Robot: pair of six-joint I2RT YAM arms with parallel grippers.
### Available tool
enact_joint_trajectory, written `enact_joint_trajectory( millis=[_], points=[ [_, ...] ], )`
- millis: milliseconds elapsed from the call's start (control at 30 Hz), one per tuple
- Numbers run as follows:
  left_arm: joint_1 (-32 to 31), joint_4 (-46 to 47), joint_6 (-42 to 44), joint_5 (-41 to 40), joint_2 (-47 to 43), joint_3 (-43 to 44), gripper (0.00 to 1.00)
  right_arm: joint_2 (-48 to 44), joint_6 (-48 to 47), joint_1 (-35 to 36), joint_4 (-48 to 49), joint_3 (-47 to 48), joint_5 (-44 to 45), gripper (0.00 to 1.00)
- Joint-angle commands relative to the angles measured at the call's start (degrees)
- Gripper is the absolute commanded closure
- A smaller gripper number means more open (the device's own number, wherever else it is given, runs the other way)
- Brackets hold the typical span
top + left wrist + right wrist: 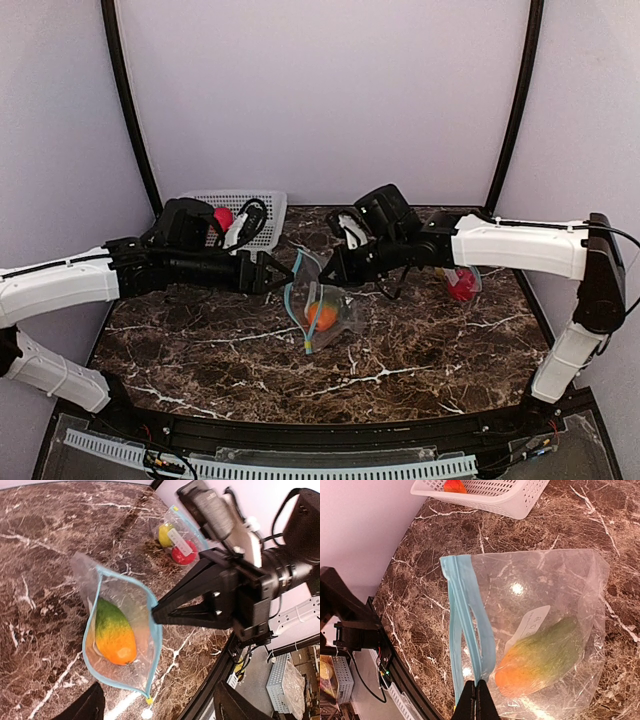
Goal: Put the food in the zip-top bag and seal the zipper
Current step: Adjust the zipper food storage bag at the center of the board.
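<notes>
The work surface is a desk (pixel 420 360) with a dark brown marble pattern and white veining, glossy enough to carry faint reflections. Plain pale lilac walls enclose it on three sides:

- back wall (pixel 320 90) at 12 o'clock
- left side wall (pixel 50 130) at 9 o'clock
- right side wall (pixel 590 110) at 3 o'clock

Two black curved poles rise from the rear corners, the left pole (pixel 128 110) at 10 o'clock and the right pole (pixel 517 100) at 2 o'clock. At 6 o'clock a black rail (pixel 330 432) borders the desk edge, with a white slotted cable duct (pixel 300 467) just beyond it. Lighting is even and diffuse, and shadows are soft.
</notes>
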Motion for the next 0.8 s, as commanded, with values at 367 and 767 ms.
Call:
enact_joint_trajectory(
  millis=[367, 767],
  points=[
    [0.1, 20.1, -14.1, 2.1, 8.6, -12.6, 0.25, -2.3, 0.5, -0.3, 1.7, -0.3, 0.5, 1.00],
    [0.0, 13.7, -8.1, 0.9, 12.3, -2.2, 0.99, -2.3, -1.9, -0.5, -2.6, 1.4, 6.3, 1.00]
  ],
)
